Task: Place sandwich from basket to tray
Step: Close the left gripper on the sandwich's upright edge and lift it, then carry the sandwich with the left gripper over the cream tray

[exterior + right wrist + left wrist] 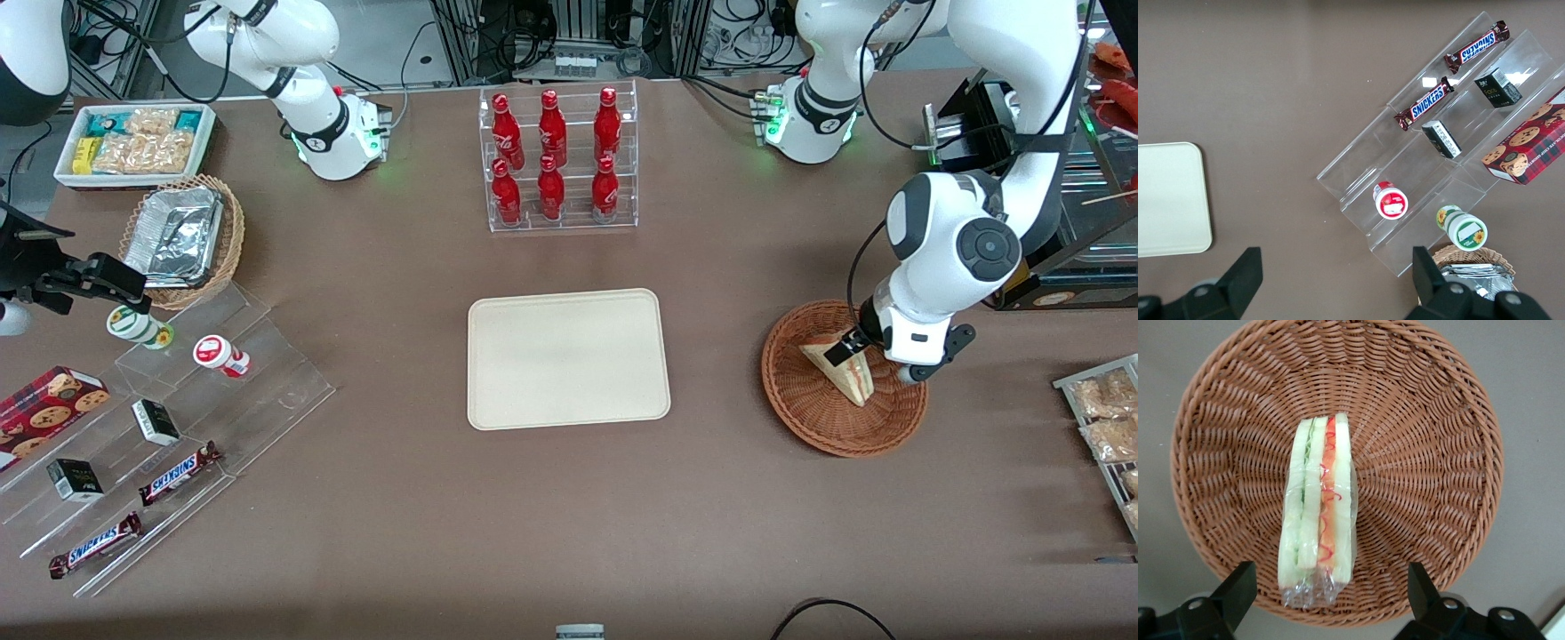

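The sandwich (846,375) is a pale bread wedge in clear wrap, and it lies in the round reddish-brown wicker basket (805,418) toward the working arm's end of the table. In the left wrist view its cut edge (1318,500) shows green and red filling, standing on the basket's weave (1425,453). My left gripper (876,360) hovers well above the basket. It is open, with one finger on each side of the sandwich's wrapped end (1328,572), and touches nothing. The cream tray (569,356) lies bare mid-table, and its corner shows in the right wrist view (1168,200).
A clear rack of red bottles (558,160) stands farther from the camera than the tray. Toward the parked arm's end are a white snack bin (133,142), a tan basket of foil trays (182,236) and clear shelves with candy bars (178,471). Snack packets (1102,418) lie near the basket.
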